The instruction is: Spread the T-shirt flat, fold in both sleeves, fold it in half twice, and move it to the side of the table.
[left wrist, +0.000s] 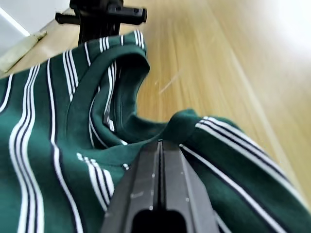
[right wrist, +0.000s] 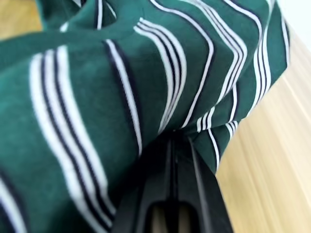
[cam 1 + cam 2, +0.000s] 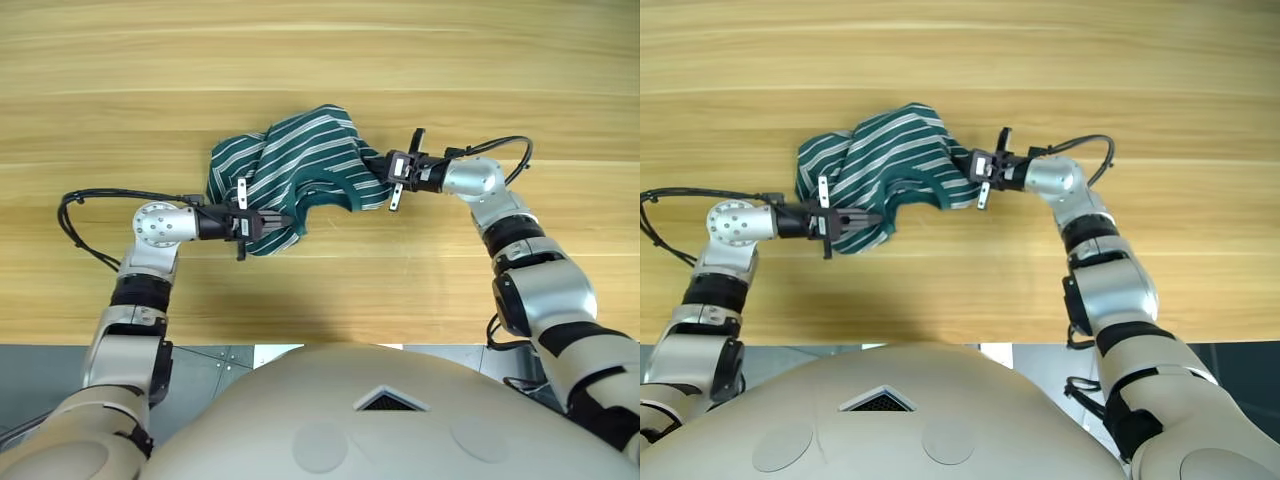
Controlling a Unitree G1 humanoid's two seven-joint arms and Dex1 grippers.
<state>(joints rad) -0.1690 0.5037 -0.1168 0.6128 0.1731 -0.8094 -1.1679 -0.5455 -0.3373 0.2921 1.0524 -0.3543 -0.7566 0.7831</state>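
Left gripper (image 3: 285,222): fingers pressed together, with no gap seen in the left wrist view, and their tips nipped on the left end of the neckline band of the dark green knit T-shirt with white stripes (image 3: 290,160). Right gripper (image 3: 378,170): fingers likewise closed in the right wrist view, their tips buried under a striped fold on the garment's right side, so it was judged to be pinching cloth there. Between the two grips the T-shirt lay as a crumpled heap with folds overlapping and the ribbed neckline turned toward the robot. It rested at the middle of the light wooden table (image 3: 320,50). No sleeve could be made out with certainty. Judged step: the first one, spreading the shirt flat, with no fold begun. The next move would call for drawing the two pinched points apart, probably with a slight lift, so the bunched layers slide open. Both grips would have to hold under tension, and the cloth would need checking for a layer dragged underneath.
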